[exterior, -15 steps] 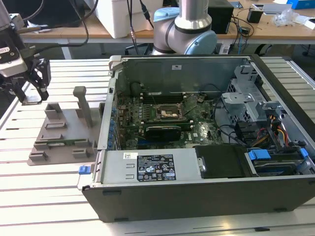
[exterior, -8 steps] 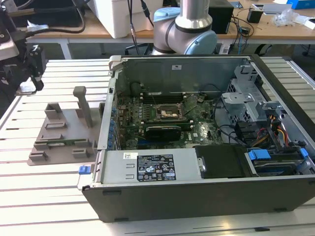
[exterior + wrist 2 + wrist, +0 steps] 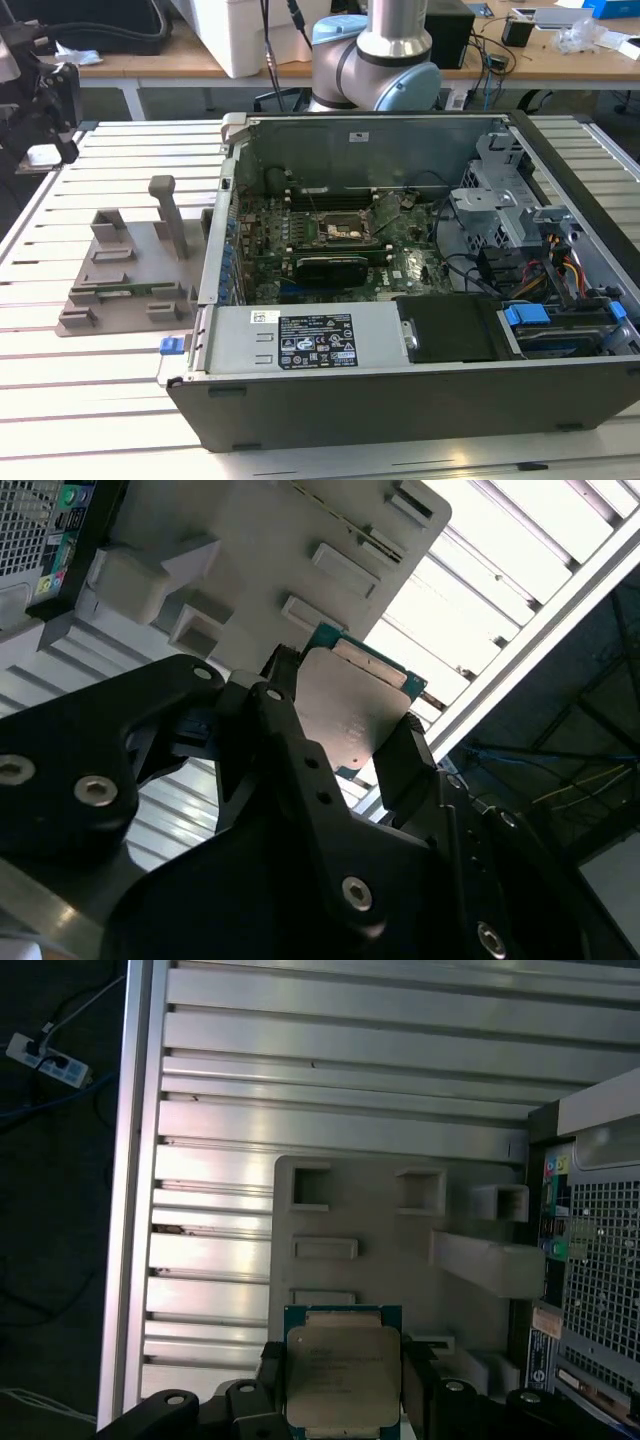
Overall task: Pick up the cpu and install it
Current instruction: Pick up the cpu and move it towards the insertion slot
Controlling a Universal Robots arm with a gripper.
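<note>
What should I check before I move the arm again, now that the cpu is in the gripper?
1. Grip: the gripper is shut on the cpu, clamped on two opposite edges in both wrist views: ok.
2. Seating: the cpu sits square between the jaws in the first wrist view: ok.
3. Clear of the grey fixture: in the exterior view the gripper hangs off to that view's left of it, apart: ok.
4. Socket in the computer case free: it looks unoccupied: ok.
5. Cpu's orientation against the socket: cannot tell.
6. Case open on top: ok.
</note>
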